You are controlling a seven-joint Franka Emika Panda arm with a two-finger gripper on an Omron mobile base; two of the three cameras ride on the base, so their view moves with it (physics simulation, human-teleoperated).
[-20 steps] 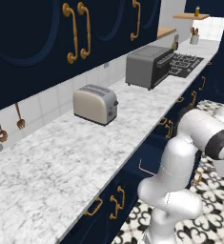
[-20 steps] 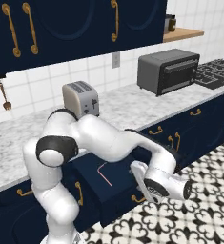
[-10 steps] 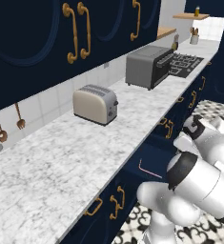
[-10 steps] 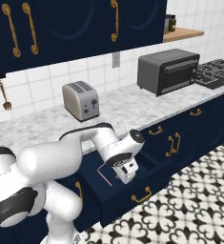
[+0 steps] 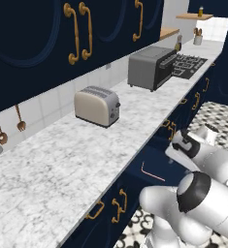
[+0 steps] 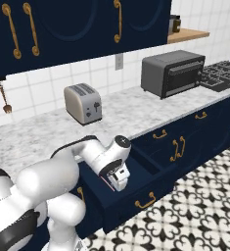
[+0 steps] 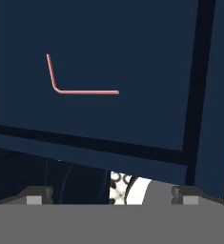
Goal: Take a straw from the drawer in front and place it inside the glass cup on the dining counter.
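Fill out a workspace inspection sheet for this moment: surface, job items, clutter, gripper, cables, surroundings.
Surface: marble worktop, bare in the foreground.
Job's things: drawer pulled open; straw lies flat on its floor, bent in an L, untouched. Glass cup: nothing seen.
Clutter: toaster and toaster oven stand on the worktop.
Gripper: gripper over the open drawer, jaws wide, holding nothing.
Cables: nothing seen.
Surroundings: navy cabinets with brass handles, hob, patterned floor tiles.

The open navy drawer (image 7: 132,119) carries the pinkish-red straw (image 7: 80,91), lying flat on its dark floor with the bent end turned sideways, while the marble table (image 5: 62,174) above bears a toaster (image 5: 97,105) and toaster oven (image 5: 149,68).
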